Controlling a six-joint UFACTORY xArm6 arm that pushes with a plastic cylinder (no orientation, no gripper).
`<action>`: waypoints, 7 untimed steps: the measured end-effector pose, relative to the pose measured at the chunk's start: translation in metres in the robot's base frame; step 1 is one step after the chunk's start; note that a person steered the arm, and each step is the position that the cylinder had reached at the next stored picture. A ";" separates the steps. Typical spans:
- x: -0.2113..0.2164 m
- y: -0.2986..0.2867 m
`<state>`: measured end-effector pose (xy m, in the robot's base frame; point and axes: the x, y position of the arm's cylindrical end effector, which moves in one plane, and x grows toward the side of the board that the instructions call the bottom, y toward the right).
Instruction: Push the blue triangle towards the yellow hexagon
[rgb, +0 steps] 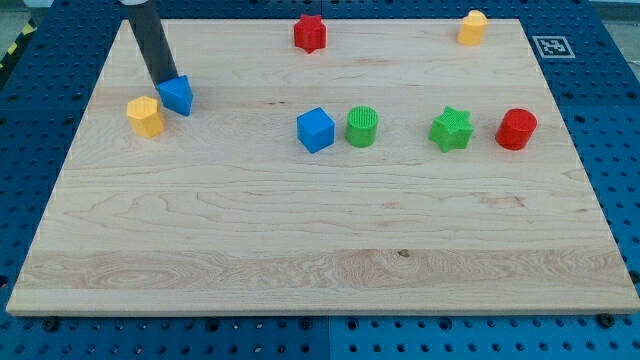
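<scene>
Blue triangle sits in the upper left of the frame, on the wooden board. The yellow hexagon lies just beside it, slightly lower and toward the view's left; the two appear nearly touching, though contact cannot be confirmed.

Camera view:
- My tip stands at the upper-left edge of the blue triangle, touching it or very nearly so. The rod rises toward the view's top left.
- No claw is fitted; the arm ends in a plain rod, so there are no jaws to be apart, together or clamped.
- A second yellow block sits in the upper right of the frame. It looks heart-shaped; the near one is taken as the target.
- A red star sits at top centre. A blue cube, green cylinder, green star and red cylinder form a row across the middle, well apart from the work area.

Procedure, as judged:
1. The task looks nearly complete; only a short closing push remains.
2. Move the tip to the triangle's upper-right side, so that the push line runs through the triangle toward the hexagon.
3. Push slowly, down and to the view's left.
4. Keep contact central on the face; an off-centre push is likely to rotate the triangle past the hexagon.
</scene>
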<state>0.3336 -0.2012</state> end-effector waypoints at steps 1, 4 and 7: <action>0.006 0.007; 0.023 0.032; 0.035 0.033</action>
